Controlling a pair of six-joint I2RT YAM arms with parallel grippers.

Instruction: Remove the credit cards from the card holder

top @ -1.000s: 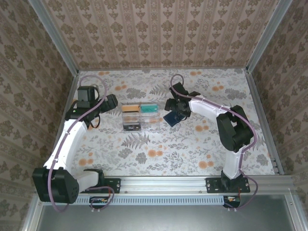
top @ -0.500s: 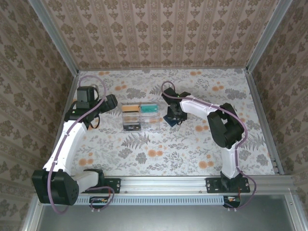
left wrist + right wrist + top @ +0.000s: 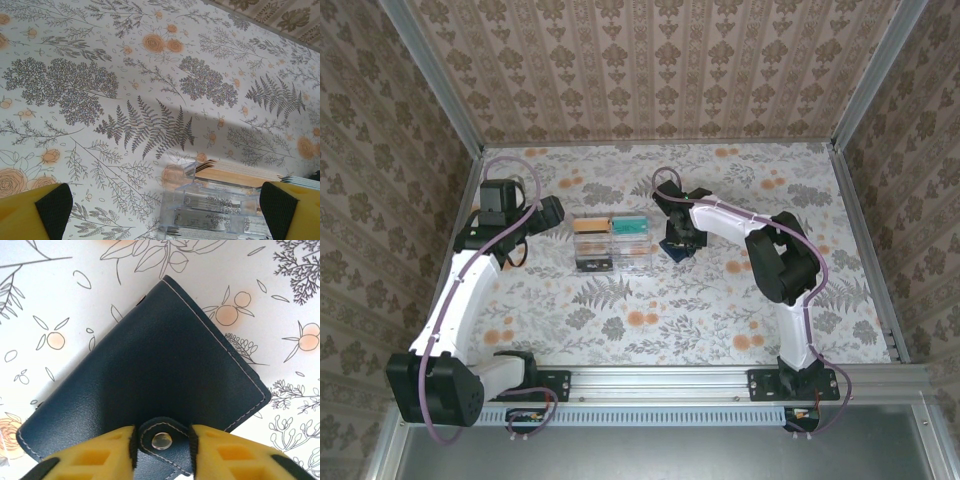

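Currently the right gripper [image 3: 161, 440] is closing on the snap tab [image 3: 159, 427] of the navy card holder [image 3: 150, 365], which lies flat on the table [image 3: 720, 300]. The left gripper [image 3: 165, 205] hangs with jaws wide apart by the clear tray [image 3: 612, 246] holding the credit cards [image 3: 591, 226].

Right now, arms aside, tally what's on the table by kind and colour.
blue card holder: 1
clear organiser tray: 1
orange card stack: 1
teal card stack: 1
black card stack: 1
Total: 5
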